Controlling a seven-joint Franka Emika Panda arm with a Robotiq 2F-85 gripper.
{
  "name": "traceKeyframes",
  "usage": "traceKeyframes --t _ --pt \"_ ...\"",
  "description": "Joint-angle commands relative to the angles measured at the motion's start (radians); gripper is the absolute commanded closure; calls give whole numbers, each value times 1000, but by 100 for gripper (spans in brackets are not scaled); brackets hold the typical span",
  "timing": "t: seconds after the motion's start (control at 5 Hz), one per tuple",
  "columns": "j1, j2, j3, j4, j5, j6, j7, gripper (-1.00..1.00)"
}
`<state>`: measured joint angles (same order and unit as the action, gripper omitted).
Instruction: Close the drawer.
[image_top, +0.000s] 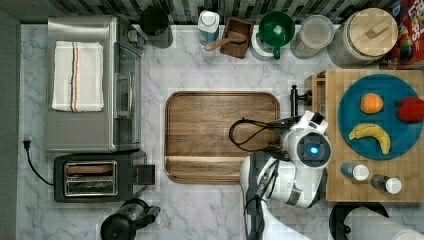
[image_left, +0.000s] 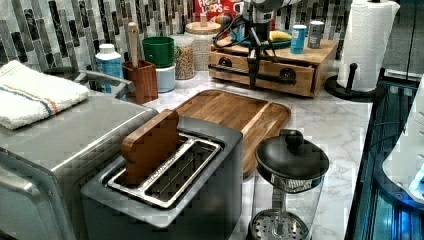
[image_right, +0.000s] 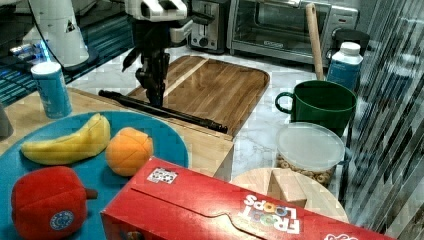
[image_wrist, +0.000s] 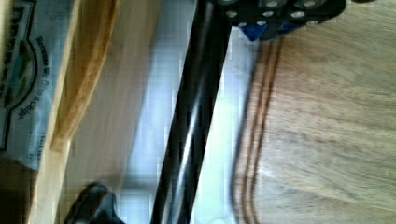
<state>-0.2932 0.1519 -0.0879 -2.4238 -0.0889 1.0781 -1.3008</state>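
Drawer (image_left: 260, 75): light bamboo, set in the wooden organiser at the upper right of the left view. Its front stands slightly proud of the box, so it is partly open. In the top view a sliver of the drawer (image_top: 317, 95) shows at right centre, between the brown tray and the top board. A long black bar handle (image_left: 260, 75) runs across the front; in the right view the handle (image_right: 165, 111) crosses the middle left of the frame, and in the wrist view the bar (image_wrist: 194, 112) runs as a dark vertical stripe.

Gripper (image_right: 154, 95): comes down from above onto the handle, at about the bar's mid-length in the right view. In the left view the gripper (image_left: 253, 72) reaches the bar. The fingers are closed; cannot tell whether they hold the bar.

Top board (image_top: 335, 165): carries a blue plate (image_top: 350, 117) with a banana (image_top: 371, 135), an orange (image_top: 371, 103) and a red pepper-like toy (image_top: 411, 109).

Brown wooden tray (image_top: 220, 135): lies flat on the marble worktop (image_top: 155, 200), centre of the top view, just beside the drawer front.

Toaster (image_top: 100, 175) sits lower left in the top view, toaster oven (image_top: 90, 80) above it.
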Motion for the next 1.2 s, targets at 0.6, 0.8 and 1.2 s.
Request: traceKeyframes --t 0.6,0.8,1.2 --pt "-118 69 -77 249 -108 31 -84 100" --pt "-117 69 -78 249 -107 31 -84 100" --pt "-86 70 -109 249 -93 32 -94 100"
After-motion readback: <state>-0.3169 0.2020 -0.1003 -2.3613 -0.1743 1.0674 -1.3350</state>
